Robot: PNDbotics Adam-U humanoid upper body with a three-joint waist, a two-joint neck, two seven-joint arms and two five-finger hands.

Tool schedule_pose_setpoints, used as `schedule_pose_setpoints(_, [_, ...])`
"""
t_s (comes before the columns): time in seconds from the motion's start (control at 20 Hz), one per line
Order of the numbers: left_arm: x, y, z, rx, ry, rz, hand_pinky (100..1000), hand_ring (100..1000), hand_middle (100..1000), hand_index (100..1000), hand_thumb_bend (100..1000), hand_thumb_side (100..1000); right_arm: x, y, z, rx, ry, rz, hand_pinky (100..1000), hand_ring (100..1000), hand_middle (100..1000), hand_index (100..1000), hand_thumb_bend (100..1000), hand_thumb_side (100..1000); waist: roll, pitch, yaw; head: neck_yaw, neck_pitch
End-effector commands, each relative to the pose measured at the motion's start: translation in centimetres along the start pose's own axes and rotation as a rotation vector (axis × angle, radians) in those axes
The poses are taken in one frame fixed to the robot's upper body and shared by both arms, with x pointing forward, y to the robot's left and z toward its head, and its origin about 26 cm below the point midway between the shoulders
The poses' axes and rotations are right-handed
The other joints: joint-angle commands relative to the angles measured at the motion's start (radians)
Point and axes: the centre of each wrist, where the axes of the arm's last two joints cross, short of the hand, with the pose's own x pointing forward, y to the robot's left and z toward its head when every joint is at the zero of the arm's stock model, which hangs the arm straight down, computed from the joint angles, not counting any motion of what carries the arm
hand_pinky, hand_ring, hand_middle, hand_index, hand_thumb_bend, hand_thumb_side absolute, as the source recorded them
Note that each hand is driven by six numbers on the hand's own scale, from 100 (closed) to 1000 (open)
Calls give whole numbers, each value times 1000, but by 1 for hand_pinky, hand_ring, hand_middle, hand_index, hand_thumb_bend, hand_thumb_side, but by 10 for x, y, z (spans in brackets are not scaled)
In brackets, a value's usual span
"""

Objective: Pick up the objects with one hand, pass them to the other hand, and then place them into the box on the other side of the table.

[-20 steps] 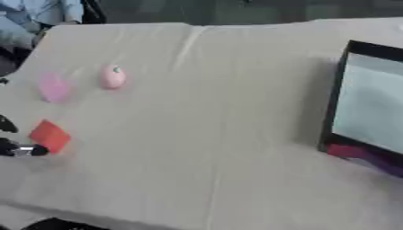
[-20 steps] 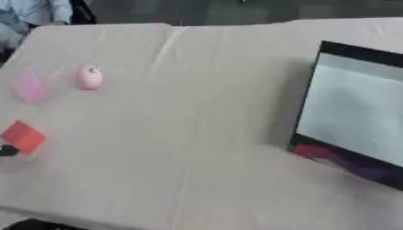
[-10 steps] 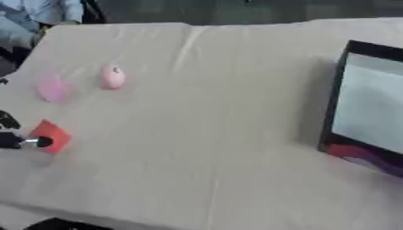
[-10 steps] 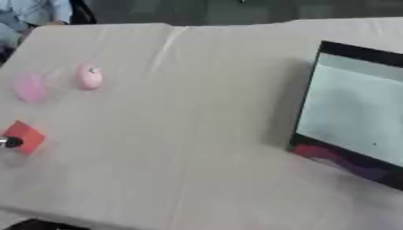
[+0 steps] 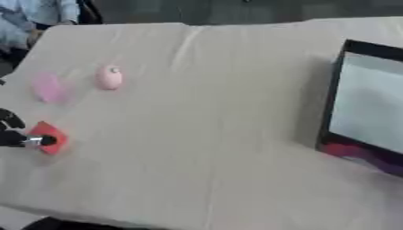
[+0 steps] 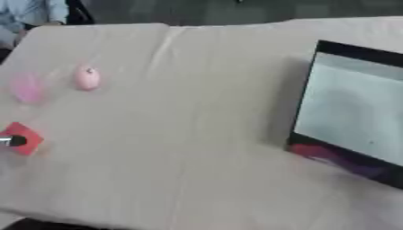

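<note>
A small red block (image 5: 49, 136) lies near the table's left edge. My left hand (image 5: 14, 134) comes in from the left edge, and one black fingertip (image 5: 46, 140) rests on the block; the other fingers are mostly out of frame. Farther back on the left lie a flat pink piece (image 5: 47, 87) and a pale pink egg-shaped object (image 5: 109, 77). The black-rimmed box (image 5: 370, 108) with a pale inside stands at the right edge. My right hand shows in neither view.
A beige cloth (image 5: 204, 117) covers the whole table, with a crease running down its middle. A reddish-purple patch (image 6: 334, 157) shows on the box's near wall. A person's light blue sleeve (image 5: 31, 13) sits at the far left corner.
My left hand has moved only slightly, its fingertip now resting on the red block. The block has barely shifted, and the pink things have stayed put.
</note>
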Motion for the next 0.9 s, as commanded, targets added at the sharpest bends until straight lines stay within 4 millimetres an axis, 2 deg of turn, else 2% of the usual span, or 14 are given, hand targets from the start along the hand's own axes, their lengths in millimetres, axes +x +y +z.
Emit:
schedule_pose_setpoints(0.05, [-1, 12, 0, 17, 16, -30, 854, 863, 771, 748, 877, 593, 9, -3, -3, 10, -30, 29, 1000, 1000, 980, 1000, 100, 872, 6, -12, -1, 3, 6])
schedule_pose_setpoints(0.45, [-1, 12, -8, 3, 35, -51, 853, 869, 777, 741, 883, 581, 8, -2, -3, 18, -26, 30, 1000, 1000, 979, 1000, 100, 876, 7, -14, -5, 15, 6])
schedule_pose_setpoints(0.9, [3, 5, -13, -36, 25, -97, 844, 864, 771, 684, 814, 530, 8, -1, -4, 26, -25, 30, 1000, 1000, 974, 1000, 100, 876, 9, -14, -12, 26, 6])
